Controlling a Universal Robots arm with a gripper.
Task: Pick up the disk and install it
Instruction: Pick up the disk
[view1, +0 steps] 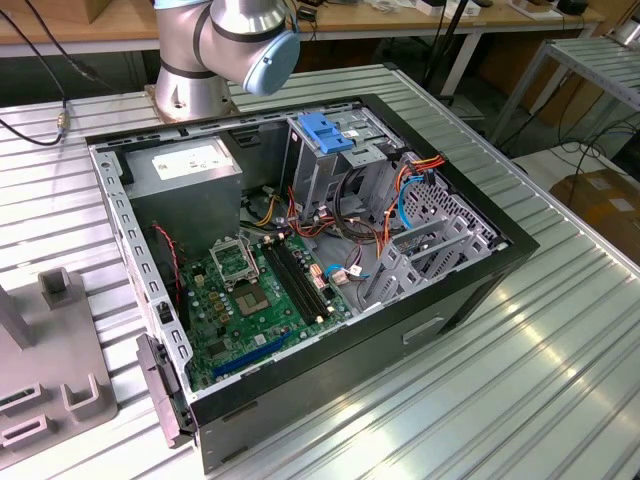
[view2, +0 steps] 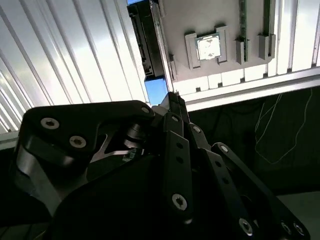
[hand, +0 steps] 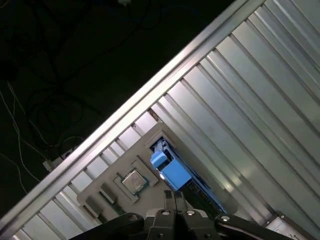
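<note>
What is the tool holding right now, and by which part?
Nothing. In both wrist views the tool is shut and empty, well above the blue-framed disk.

Open black computer case (view1: 400, 350) lying on a ribbed metal table (view1: 540, 380). Inside: green motherboard (view1: 250, 300) near, grey power supply (view1: 185, 175) with white sticker far, blue latch (view1: 325, 130) atop a metal cage (view1: 312, 180) beside it. Grey fixture plate (view1: 60, 395) on the table at the exterior view's left. In both wrist views, square processor chip (view2: 208, 48) (hand: 132, 181) seated in a grey holder (view2: 200, 20) (hand: 125, 162).
</note>
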